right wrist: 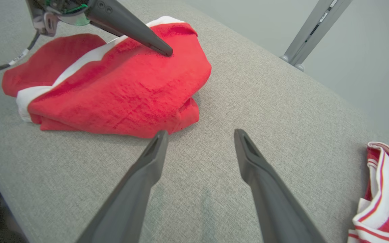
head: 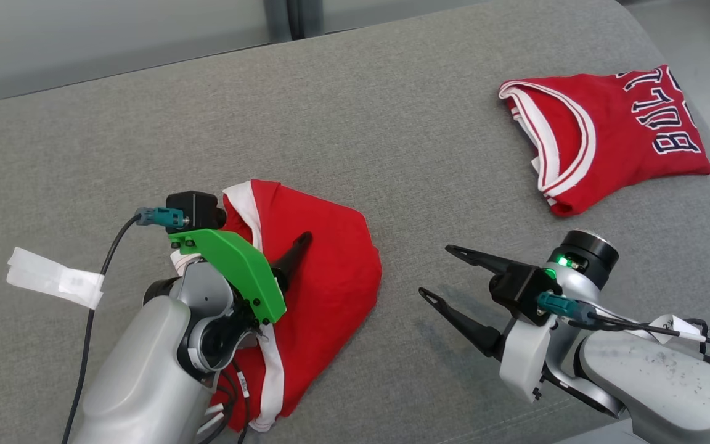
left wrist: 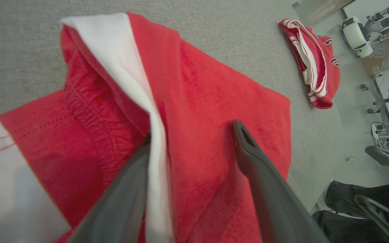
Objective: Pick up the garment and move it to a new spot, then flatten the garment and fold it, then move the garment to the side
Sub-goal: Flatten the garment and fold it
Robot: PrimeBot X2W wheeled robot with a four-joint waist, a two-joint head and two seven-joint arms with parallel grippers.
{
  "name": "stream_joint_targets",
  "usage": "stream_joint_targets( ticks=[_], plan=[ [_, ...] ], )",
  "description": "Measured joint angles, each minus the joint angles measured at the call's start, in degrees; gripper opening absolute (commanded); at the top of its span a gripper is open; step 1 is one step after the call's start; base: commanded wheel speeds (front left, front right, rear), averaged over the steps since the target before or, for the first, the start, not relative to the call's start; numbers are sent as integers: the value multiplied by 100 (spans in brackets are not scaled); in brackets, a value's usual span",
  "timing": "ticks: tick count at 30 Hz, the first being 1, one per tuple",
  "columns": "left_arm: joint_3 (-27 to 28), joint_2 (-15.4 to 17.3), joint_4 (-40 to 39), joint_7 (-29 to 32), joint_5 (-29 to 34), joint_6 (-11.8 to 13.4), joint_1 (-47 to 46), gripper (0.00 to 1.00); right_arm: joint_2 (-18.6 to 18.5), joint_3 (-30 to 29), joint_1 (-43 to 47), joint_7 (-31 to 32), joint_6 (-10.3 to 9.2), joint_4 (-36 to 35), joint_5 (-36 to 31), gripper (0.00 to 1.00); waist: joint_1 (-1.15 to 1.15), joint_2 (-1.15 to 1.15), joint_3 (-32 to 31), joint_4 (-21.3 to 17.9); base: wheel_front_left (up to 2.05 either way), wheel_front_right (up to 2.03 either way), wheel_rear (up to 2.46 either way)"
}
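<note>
My left end effector, spread, straddles the white trim of the red fleecy garment bunched near-left on the grey bench; right end effector spread, empty; folding not yet begun; side move not yet done.

Garments: two. The red garment lies at the fingers of the left gripper; the lettered jersey lies well beyond the fingers of the right gripper. Grippers: two. Tape strip: one.
</note>
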Motion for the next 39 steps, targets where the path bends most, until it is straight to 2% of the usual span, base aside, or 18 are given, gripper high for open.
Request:
stream_joint_targets(
  ticks=[2,3,4,10,14,19,24,27,30,35,39],
  plan=[
    [-54,-46,14,41,10,0,-18,42,-22,-15,3,-49,-1,-1,4,100,0,0,21,-112,0,0,0],
    [-66,-42,31,43,25,0,-23,31,-22,-23,3,-68,-2,-8,4,100,0,0,30,-158,0,0,0],
    [-68,-37,42,40,49,0,-35,0,-22,-32,9,-99,-9,-9,4,100,0,0,38,-194,0,0,0],
    [-77,-143,-355,23,-9,-135,-375,0,-137,-103,101,-178,-102,-41,4,100,0,0,46,-149,0,0,0],
    [166,-336,-912,-269,-146,-130,-867,0,-110,-136,102,-245,-109,-81,5,100,0,0,22,-35,0,0,0],
    [853,-456,-1422,-927,-403,166,-1471,0,54,-137,102,-302,-109,-110,7,100,0,0,-44,140,0,0,0],
    [1707,-470,-1541,-1864,-360,407,-1564,0,287,-137,102,-399,-111,-172,51,100,0,0,-123,294,0,0,0],
    [2228,-464,-1350,-2306,-490,444,-1205,0,382,-145,108,-422,-160,-211,110,100,0,0,-129,365,0,0,0],
    [2342,-436,-753,-2621,-690,443,-324,0,365,-189,192,-428,-210,-201,181,100,0,0,-91,434,0,0,0],
    [2260,-435,437,-3094,-1067,438,1121,0,367,-179,251,-427,-210,-186,215,100,0,0,14,558,0,0,0],
    [1868,-413,466,-3415,-1492,436,1110,0,394,-158,249,-426,-208,-125,214,100,0,0,100,674,0,0,0]
  ],
)
